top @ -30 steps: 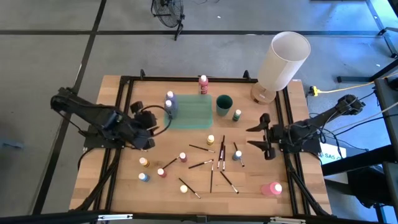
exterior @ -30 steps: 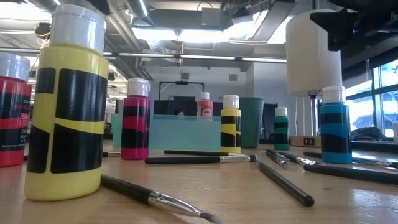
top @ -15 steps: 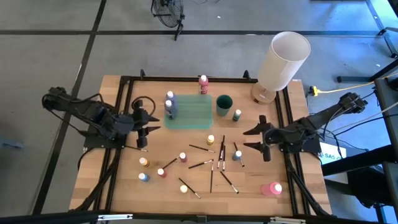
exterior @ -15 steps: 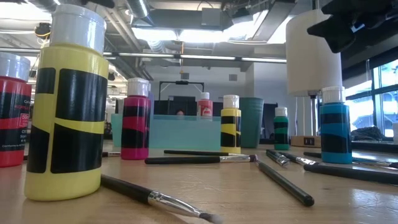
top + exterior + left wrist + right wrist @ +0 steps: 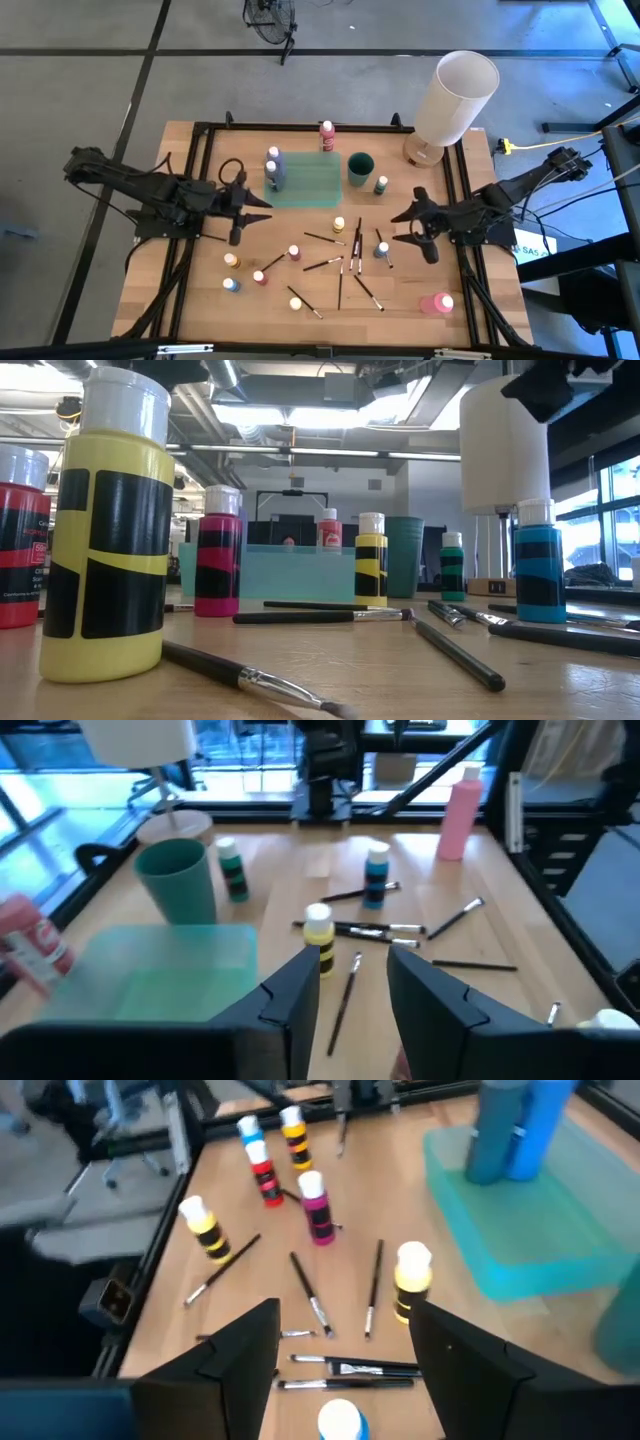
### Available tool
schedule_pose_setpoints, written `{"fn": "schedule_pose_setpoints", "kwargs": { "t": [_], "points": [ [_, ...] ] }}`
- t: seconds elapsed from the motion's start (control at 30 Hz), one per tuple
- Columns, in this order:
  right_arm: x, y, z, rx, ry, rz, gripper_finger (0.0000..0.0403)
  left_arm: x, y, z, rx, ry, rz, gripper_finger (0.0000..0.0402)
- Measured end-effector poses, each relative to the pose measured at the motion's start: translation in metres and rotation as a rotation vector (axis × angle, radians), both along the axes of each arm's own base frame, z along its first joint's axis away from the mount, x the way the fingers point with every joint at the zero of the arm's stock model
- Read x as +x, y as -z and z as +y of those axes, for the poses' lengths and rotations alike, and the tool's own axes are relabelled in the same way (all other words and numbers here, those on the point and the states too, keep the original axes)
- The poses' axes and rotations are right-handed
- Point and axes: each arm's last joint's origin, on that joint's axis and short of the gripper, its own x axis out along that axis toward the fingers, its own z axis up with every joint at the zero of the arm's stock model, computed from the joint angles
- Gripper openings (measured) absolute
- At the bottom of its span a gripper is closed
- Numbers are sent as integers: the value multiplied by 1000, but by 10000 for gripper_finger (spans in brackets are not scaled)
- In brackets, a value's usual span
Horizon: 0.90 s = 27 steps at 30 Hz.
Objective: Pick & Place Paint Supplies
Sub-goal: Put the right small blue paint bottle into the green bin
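Small white-capped paint bottles stand upright on the wooden table: yellow [image 5: 339,225], blue [image 5: 382,249], pink [image 5: 294,252], red [image 5: 259,277] and others. Thin dark brushes [image 5: 340,262] lie flat among them. Two bottles [image 5: 272,170] stand on the teal tray [image 5: 312,182]. My left gripper [image 5: 250,212] hangs open left of the tray, above the table, with nothing between its fingers [image 5: 290,1005]. My right gripper [image 5: 408,228] is open too, above the table's right side near the blue bottle, also seen in its wrist view [image 5: 345,1350].
A dark green cup [image 5: 360,168] and a green bottle [image 5: 381,184] stand right of the tray, a red bottle [image 5: 327,135] at its back edge. A tall white cylinder [image 5: 455,98] stands at the far right corner. A larger pink bottle [image 5: 437,303] is near the front right. Black frame rails [image 5: 196,170] run along the table's sides.
My left arm has moved slightly toward the table's middle, and its gripper has tipped up from pointing down to nearly level, facing the table's right. My right gripper has tipped toward level, as the low view shows. No bottle or brush has moved.
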Motion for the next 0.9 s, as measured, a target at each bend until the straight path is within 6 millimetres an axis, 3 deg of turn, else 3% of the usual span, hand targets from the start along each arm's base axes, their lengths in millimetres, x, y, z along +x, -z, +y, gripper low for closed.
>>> {"fn": "schedule_pose_setpoints", "kwargs": {
  "t": [0.47, 0.7, 0.9],
  "points": [
    [30, -19, 22, 85, -63, 224, 183, 3, 3, -1, 47, 32, -62, 114],
    [36, -12, 26, 205, 41, 311, 194, 3, 1, -1, 104, 49, -84, 114],
    [43, -3, 28, 177, 97, 340, 221, 3, 2, -1, 118, 54, -73, 113]
  ]
}}
